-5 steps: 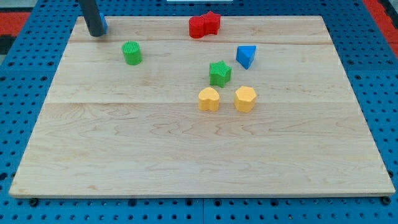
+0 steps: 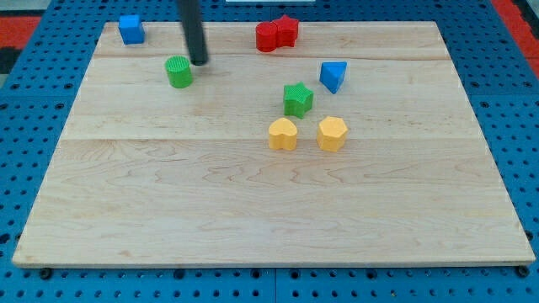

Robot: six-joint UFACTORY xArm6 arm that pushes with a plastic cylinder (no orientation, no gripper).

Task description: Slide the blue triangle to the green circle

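The blue triangle (image 2: 333,76) lies at the upper right of the wooden board. The green circle (image 2: 178,72) stands at the upper left. My tip (image 2: 199,61) is just to the right of the green circle and slightly above it, close to it, and far to the left of the blue triangle.
A blue cube (image 2: 130,29) sits at the top left corner. A red circle (image 2: 267,36) and a red star (image 2: 288,30) touch at the top middle. A green star (image 2: 297,99) lies above a yellow heart (image 2: 283,134) and a yellow hexagon (image 2: 332,134).
My tip has moved right and down from the blue cube at the top left to beside the green circle. The blue cube now shows in full. No block has moved.
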